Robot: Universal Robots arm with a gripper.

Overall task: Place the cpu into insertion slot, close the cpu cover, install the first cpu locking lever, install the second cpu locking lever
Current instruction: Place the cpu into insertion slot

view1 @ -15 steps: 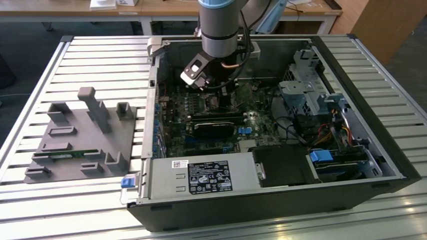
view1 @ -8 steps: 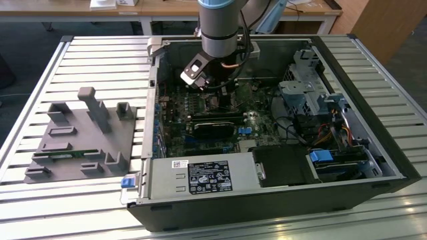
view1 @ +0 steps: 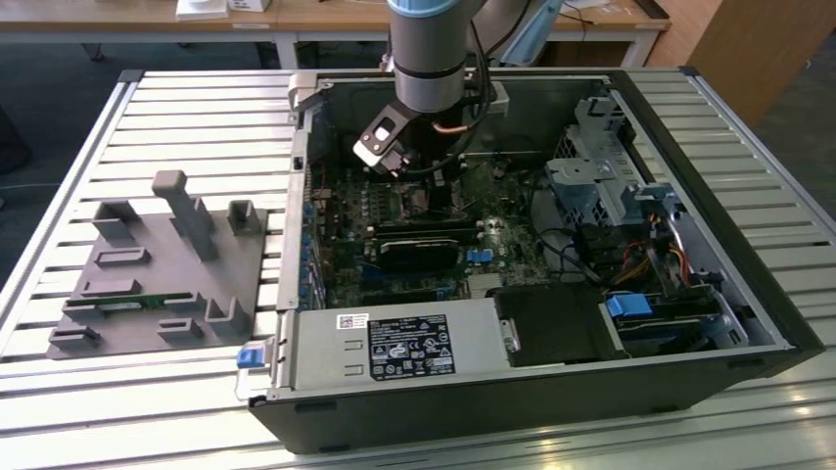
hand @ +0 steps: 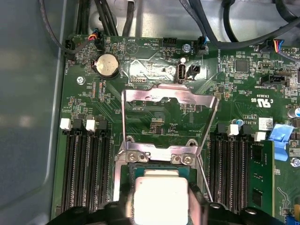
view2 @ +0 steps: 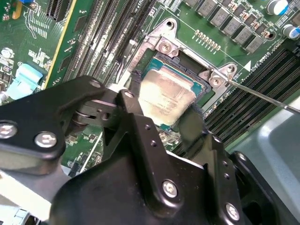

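Right, exterior view: a slatted metal desk [view1: 738,117] carries an open computer case [view1: 523,411], motherboard [view1: 347,279] facing up. The arm [view1: 429,59] reaches down into the case's far half, over the board. A grey holder block [view1: 157,284] sits on the desk at the exterior view's left, just beside the case. A drive cage [view1: 594,181] and loose cables [view1: 653,259] crowd the case toward the exterior view's right. A wooden desk [view1: 327,15] stands behind.

Second wrist view: the black fingers [view2: 136,117] are narrow, one on each side of the cpu [view2: 166,98], gripping its edges. The cpu sits in the opening of the insertion slot [view2: 164,47], silver face up; fully seated or not, cannot tell. A thin locking lever [view2: 262,96] sticks out past the slot's corner. Long memory slots [view2: 108,37] flank the socket.

First wrist view: the cpu cover [hand: 168,96] stands tilted open, away from the insertion slot [hand: 157,157]. The cpu [hand: 160,197] lies between dark finger edges. A coin cell [hand: 107,64], a blue clip [hand: 281,138] and dark cables [hand: 108,14] surround it.
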